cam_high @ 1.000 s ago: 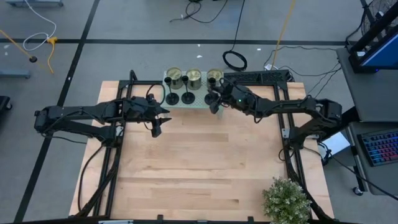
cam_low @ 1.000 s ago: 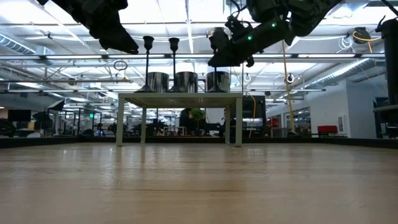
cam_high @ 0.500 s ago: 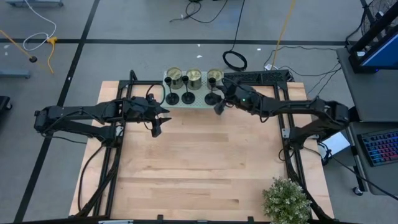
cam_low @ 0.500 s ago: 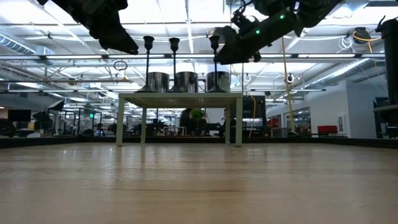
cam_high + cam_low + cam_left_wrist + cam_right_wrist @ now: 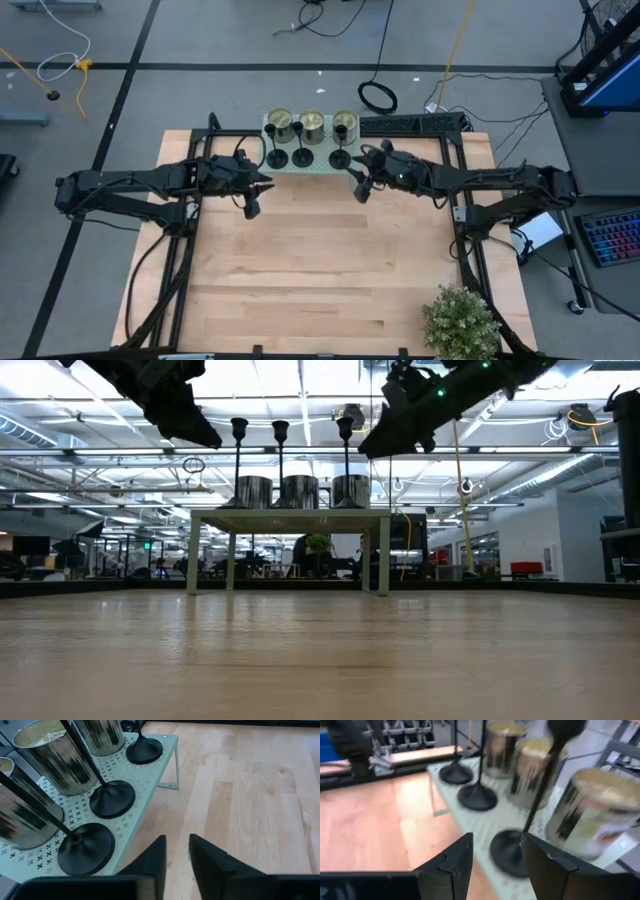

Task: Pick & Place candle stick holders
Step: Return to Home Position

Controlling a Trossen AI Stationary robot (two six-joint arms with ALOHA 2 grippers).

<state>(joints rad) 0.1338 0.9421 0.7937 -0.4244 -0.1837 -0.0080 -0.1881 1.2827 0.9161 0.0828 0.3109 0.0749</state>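
Three black candle stick holders (image 5: 277,157) (image 5: 301,157) (image 5: 340,157) stand upright on their disc bases in a row along the near edge of a pale green perforated shelf (image 5: 318,166) at the table's far middle. In the low view their stems (image 5: 345,455) rise above the shelf (image 5: 290,513). My right gripper (image 5: 360,190) is open and empty, just near-right of the right holder (image 5: 507,852). My left gripper (image 5: 252,206) hangs near-left of the shelf, empty, its fingers (image 5: 176,837) a narrow gap apart, with the left holder (image 5: 86,855) closest.
Three greenish-gold tins (image 5: 283,124) (image 5: 312,122) (image 5: 345,122) stand behind the holders on the shelf. A potted plant (image 5: 460,320) sits at the table's near right corner. Bare wood (image 5: 320,270) spreads from the shelf to the near edge.
My right gripper has drawn back from the right holder toward the table's right and near side. That holder now stands upright on the shelf, apart from the gripper. My left gripper has kept still.
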